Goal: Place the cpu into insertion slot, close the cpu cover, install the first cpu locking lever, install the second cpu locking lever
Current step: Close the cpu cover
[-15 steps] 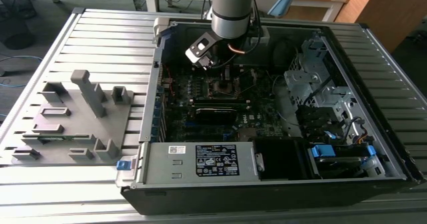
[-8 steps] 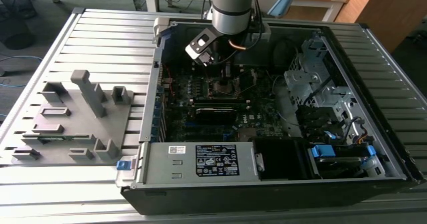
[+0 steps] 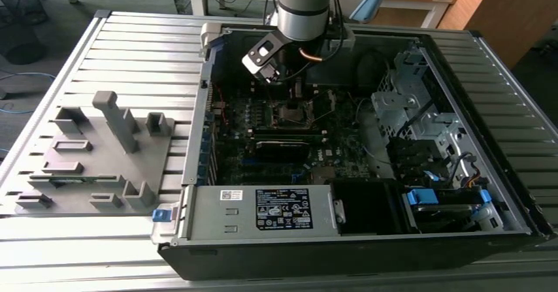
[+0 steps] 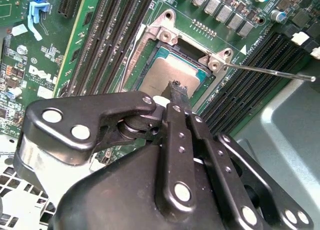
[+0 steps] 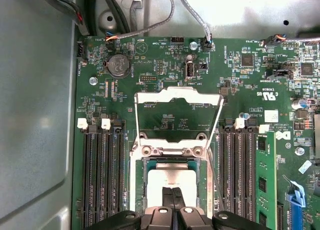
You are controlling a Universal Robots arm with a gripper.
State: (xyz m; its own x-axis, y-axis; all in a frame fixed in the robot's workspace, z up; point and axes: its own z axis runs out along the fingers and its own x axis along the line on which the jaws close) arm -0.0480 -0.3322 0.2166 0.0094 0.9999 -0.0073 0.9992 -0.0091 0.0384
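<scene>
The cpu (image 5: 172, 180), a dull silver square, lies flat in the insertion slot (image 5: 137, 185) on the green motherboard; the second wrist view shows the cpu (image 4: 162, 75) seated in the slot's silver rim (image 4: 167, 33). The cpu cover (image 5: 177, 98) stands flipped back, away from the slot, with the board showing through its window. My gripper (image 5: 172, 194) is shut, its two black fingers pressed together with nothing between them, the tips just over the cpu's edge (image 4: 178, 90). A thin locking lever (image 4: 270, 73) sticks out unlatched beside the slot. In the exterior view the gripper (image 3: 295, 95) hangs just above the slot (image 3: 292, 113).
Black memory slots (image 5: 102, 180) flank the socket on both sides, one holding a green module (image 5: 265, 180). The open computer case has a grey wall (image 5: 35, 115), a white-labelled power supply (image 3: 283, 208) and a drive cage (image 3: 410, 102). A grey fixture plate (image 3: 96, 155) lies on the exterior view's left.
</scene>
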